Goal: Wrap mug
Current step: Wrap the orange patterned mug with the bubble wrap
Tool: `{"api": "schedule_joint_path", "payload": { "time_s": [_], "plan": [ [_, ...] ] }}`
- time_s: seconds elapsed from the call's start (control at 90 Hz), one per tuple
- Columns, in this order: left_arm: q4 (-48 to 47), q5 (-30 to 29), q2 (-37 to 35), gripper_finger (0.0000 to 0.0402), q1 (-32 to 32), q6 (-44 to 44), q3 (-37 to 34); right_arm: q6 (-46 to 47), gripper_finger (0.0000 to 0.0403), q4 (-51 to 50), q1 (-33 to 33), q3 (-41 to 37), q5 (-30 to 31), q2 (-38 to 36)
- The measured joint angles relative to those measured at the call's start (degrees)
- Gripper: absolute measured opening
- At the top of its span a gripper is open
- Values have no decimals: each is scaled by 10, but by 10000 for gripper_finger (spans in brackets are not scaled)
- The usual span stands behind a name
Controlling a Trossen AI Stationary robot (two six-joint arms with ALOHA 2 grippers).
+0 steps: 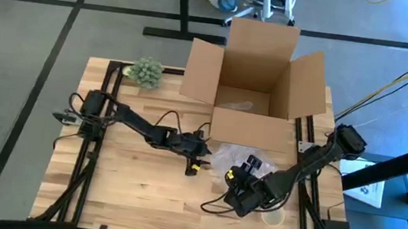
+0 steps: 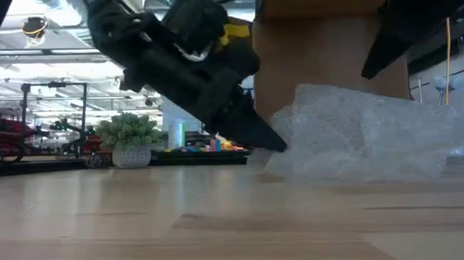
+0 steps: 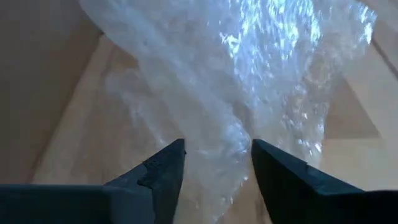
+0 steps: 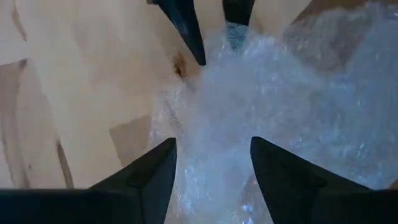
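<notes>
Mug: we make it out in the high view as a pale circle on the near right of the table, just beside the right arm.
Bubble wrap (image 1: pixel 231 161): we see a crumpled clear sheet lying on the table (image 1: pixel 126 190), just in front of the cardboard box (image 1: pixel 258 78) and between the two arms. In the low view it rises as a pale heap (image 2: pixel 358 136) right of centre.
Left end effector (image 1: pixel 197 162): we find it low at the left edge of the bubble wrap, its arm reaching in from the table's left side. In its wrist view the two dark fingers (image 3: pixel 163 177) stand a little apart with the sheet's edge lying between them; we cannot tell whether they press on it. In the low view its tip (image 2: pixel 268 140) points down at the foot of the heap.
Right end effector (image 1: pixel 252 168): we place it over the right part of the bubble wrap, its arm coming in from the table's right side. Its fingers (image 4: pixel 155 171) are spread fairly wide with the sheet beneath and between them, not clearly gripped.
Cardboard box: open, flaps up, at the far middle of the table.
Small plant (image 1: pixel 146 72): we note a green potted tuft at the far left of the table, well apart from both arms.
</notes>
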Motion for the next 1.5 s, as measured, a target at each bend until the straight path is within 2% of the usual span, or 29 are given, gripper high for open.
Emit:
{"api": "schedule_joint_path", "payload": {
  "time_s": [0.111,0.167,0.278,0.4,0.511,0.611,0.667,0.767,0.833,0.889,0.978,1.022,1.289,1.378,1.5],
  "plan": [
    [-91,-12,-27,32,-5,8,2,0,193,3,0,0,-13,0],
    [-129,-20,-50,13,-9,-2,2,-2,193,18,0,0,-14,0],
    [-189,-37,-101,4,-22,-27,3,-46,193,81,0,0,-12,0],
    [-232,-33,-154,2,-46,-54,3,-95,193,144,-1,0,23,0],
    [-269,-33,-186,1,-68,-67,3,-121,193,149,-14,0,66,0],
    [-286,-34,-195,0,-85,-79,3,-122,193,148,-33,-9,76,4],
    [-284,-34,-197,0,-97,-87,3,-122,193,154,-45,-18,63,14],
    [-283,-33,-198,0,-115,-93,3,-136,187,172,-64,-23,-9,44],
    [-285,-33,-197,0,-126,-95,3,-151,162,188,-70,-23,-41,63],
    [-295,-35,-202,0,-134,-100,3,-162,123,192,-73,-23,-58,74],
    [-330,-44,-221,0,-145,-112,3,-165,40,176,-73,-22,-82,79],
    [-357,-52,-235,0,-149,-122,3,-165,17,152,-71,-15,-88,79],
    [-612,-130,-354,0,-191,-241,3,-152,3,-54,-48,70,-110,51],
    [-686,-155,-392,0,-204,-301,3,-145,1,-93,-43,78,-122,43],
    [-730,-167,-434,0,-227,-361,3,-131,5,-92,-42,82,-131,38]
  ]
}}
